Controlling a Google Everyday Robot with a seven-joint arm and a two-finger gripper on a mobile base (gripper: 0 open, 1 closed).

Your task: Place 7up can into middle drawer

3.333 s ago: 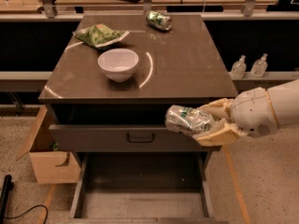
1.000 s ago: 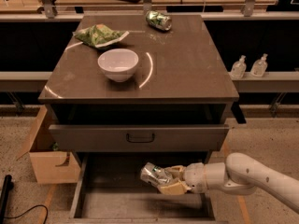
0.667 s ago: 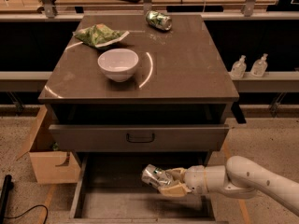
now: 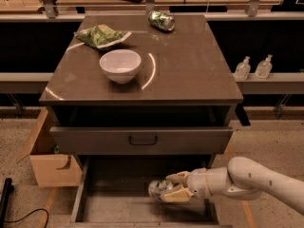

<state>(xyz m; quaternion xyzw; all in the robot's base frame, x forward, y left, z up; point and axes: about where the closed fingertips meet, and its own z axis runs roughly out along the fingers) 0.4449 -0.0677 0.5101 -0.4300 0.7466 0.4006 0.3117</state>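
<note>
The 7up can [image 4: 159,189], silvery with green print, lies on its side between my fingers. My gripper [image 4: 175,186] is opening around it, reaching in from the right over the open middle drawer [image 4: 109,201], the lowest one, with a bare grey-brown floor. The can is at or just above the drawer floor, right of its middle. I cannot tell whether it touches the floor.
Above is a shut drawer front with a black loop handle [image 4: 142,140]. On the cabinet top stand a white bowl [image 4: 120,65], a green chip bag [image 4: 100,35] and a darker green can [image 4: 161,20]. A cardboard box [image 4: 47,160] sits on the floor at the left. Two bottles [image 4: 254,68] stand at the right.
My gripper has carried the can from beside the upper drawer front down into the open lowest drawer. In the last second it has hardly moved.
</note>
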